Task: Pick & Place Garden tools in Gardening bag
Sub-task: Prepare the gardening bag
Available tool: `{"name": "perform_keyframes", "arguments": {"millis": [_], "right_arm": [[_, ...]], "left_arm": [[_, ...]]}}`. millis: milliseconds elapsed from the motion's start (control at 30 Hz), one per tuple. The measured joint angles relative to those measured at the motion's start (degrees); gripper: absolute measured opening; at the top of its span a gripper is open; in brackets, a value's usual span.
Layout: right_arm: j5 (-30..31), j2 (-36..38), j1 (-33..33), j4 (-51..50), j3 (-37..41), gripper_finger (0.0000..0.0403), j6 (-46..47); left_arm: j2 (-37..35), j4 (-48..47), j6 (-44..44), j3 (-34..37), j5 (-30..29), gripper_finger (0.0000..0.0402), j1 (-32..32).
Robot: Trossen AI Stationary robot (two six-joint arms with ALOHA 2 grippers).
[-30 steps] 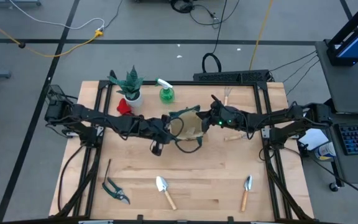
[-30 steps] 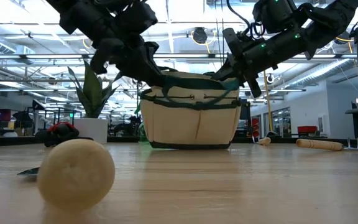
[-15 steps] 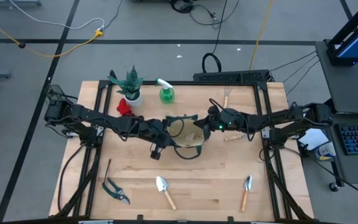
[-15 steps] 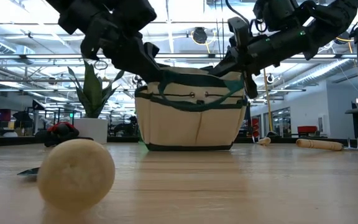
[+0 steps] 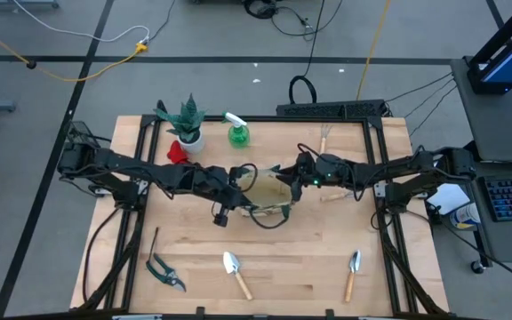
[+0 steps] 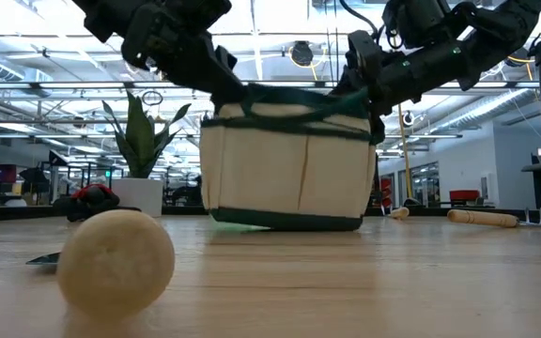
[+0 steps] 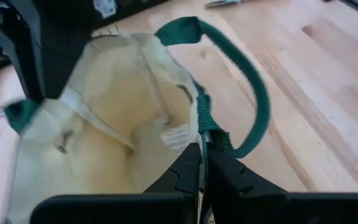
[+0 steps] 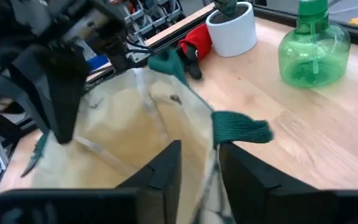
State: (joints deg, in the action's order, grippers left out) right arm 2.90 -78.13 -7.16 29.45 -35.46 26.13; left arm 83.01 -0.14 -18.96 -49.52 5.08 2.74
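Both arms are on the gardening bag [image 5: 265, 191] mid-tabletop [image 5: 309, 258]. Left gripper [image 7: 202, 163] is at the bag's left rim, jaws nearly closed and pinching the green trim of the rim, with one green loop handle [image 7: 247, 93] arching past it. Right gripper [image 8: 199, 163] is at the right rim, jaws parted with the rim edge running between the two fingers [image 8: 160, 168]; can't tell if either one presses the canvas. In the low view the bag [image 6: 289, 160] sits tilted, its left bottom edge off the wood, mouth open and held from both sides. Nothing visible inside it in either wrist view. Tools all still out on the tabletop: two trowels at the near edge, one centre [image 5: 235, 271] and one to the right [image 5: 352, 269], pruning shears [image 5: 164, 272] near-left with a thin dark tool [image 5: 154, 242] just beside them, wooden-handled thin tool [image 5: 324, 136] at the far edge, another wooden handle [image 5: 334, 196] just under the right arm. Green spray bottle [image 5: 237, 132] and red item [image 5: 178, 152] sit at the far side next to the potted plant [image 5: 185, 120]. A pale round object [image 6: 115, 260] lies close to the low camera.
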Motion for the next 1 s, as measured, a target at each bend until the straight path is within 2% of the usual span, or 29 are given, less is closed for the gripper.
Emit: {"name": "perform_keyframes", "arguments": {"millis": [167, 267, 500, 1000], "right_arm": [[0.0, 0.0, 0.0, 2.4, 0.0, 0.0141, -2.0], [0.0, 0.0, 0.0, 2.4, 0.0, 0.0151, -2.2], [0.0, 0.0, 0.0, 2.5, 0.0, 0.0162, -5.8], [0.0, 0.0, 0.0, 2.4, 0.0, 0.0162, -5.9]], "left_arm": [[-0.7, -3.6, -0.5, 0.0, -1.4, 0.0006, 0.0], [-0.7, -6.3, -0.8, 0.0, -2.6, 0.0009, 0.0], [-0.6, -7.3, -0.8, 0.0, -4.4, 0.0053, 0.0], [-0.6, -7.3, -0.8, 0.0, -5.2, 0.0131, 0.0]]}}
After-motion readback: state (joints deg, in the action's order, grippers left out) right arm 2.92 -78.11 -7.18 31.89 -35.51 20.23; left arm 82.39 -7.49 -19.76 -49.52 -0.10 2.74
